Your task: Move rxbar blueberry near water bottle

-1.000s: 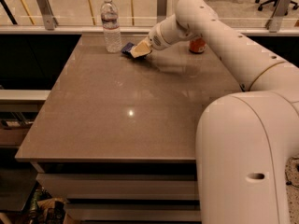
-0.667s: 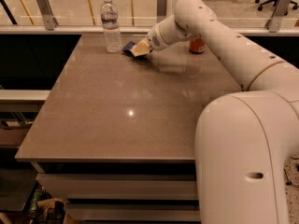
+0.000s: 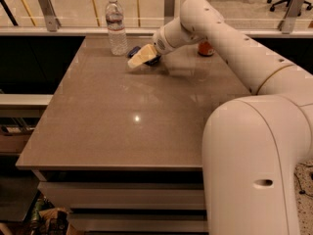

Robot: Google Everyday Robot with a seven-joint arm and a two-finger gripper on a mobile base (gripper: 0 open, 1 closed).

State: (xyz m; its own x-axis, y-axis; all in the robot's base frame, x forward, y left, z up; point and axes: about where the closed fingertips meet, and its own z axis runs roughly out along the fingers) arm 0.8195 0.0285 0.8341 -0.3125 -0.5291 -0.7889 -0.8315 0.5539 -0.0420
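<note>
The water bottle [image 3: 116, 26], clear with a white cap, stands upright at the far left of the table. The rxbar blueberry [image 3: 134, 50], a dark blue wrapper, lies on the table just right of the bottle's base. It is mostly hidden behind my gripper, and another bit of it shows at the gripper's right side. My gripper [image 3: 139, 58] is low over the table right at the bar, a short way right of the bottle. I cannot tell whether it still touches the bar.
A red soda can [image 3: 205, 48] stands at the far right of the table, partly behind my arm. The brown table [image 3: 127, 126] has a railing and glass wall behind its far edge. My white arm crosses the right side.
My gripper has shifted slightly left and toward the camera. The blue bar and the bottle stay in about the same place.
</note>
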